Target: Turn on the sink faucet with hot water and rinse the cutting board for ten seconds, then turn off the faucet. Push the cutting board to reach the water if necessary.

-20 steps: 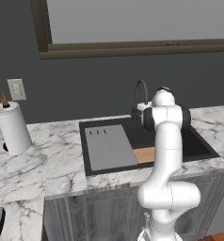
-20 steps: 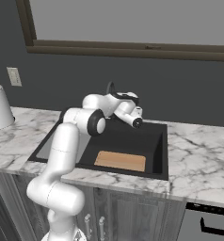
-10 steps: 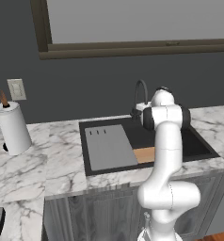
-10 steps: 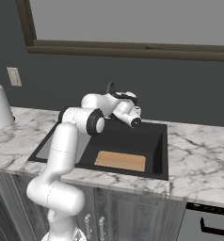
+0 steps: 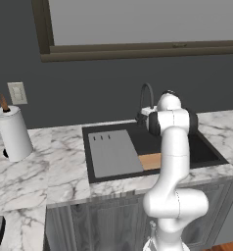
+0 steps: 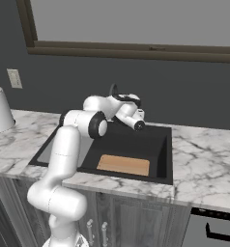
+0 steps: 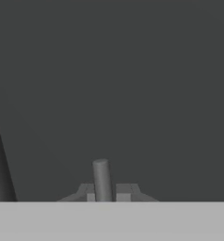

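1. The claw (image 7: pixel 104 196) was seen clenched in the hand view, its two light grey tips drawn together around a slim grey rod (image 7: pixel 102 180) that rose between them.
2. That rod was probably the faucet's lever, though the view was too close and plain for this to be told with certainty.
3. In the right base view the claw (image 6: pixel 138 126) was held at the back edge of the sink (image 6: pixel 161 153), with the arm (image 6: pixel 71 140) folded low over the worktop (image 6: pixel 204 161).
4. The sink faucet (image 5: pixel 146 96) was seen in the left base view as a dark arched spout just behind the claw, partly hidden by the white arm.
5. A dark slanted bar (image 7: pixel 0 174) was visible to the claw's left in the hand view; what it belonged to could not be told.
6. The cutting board (image 6: pixel 123 165) lay flat on the sink floor, below and in front of the claw, well apart from it.
7. A grey panel with three small slots (image 5: pixel 112 153) lay in the sink to the claw's left, just beside the cutting board.
8. A paper towel roll (image 5: pixel 13 133) stood upright on the worktop far to the claw's left, under a wall socket (image 5: pixel 17 93).
9. A dark-framed window (image 6: pixel 136 29) was set in the wall above the claw.
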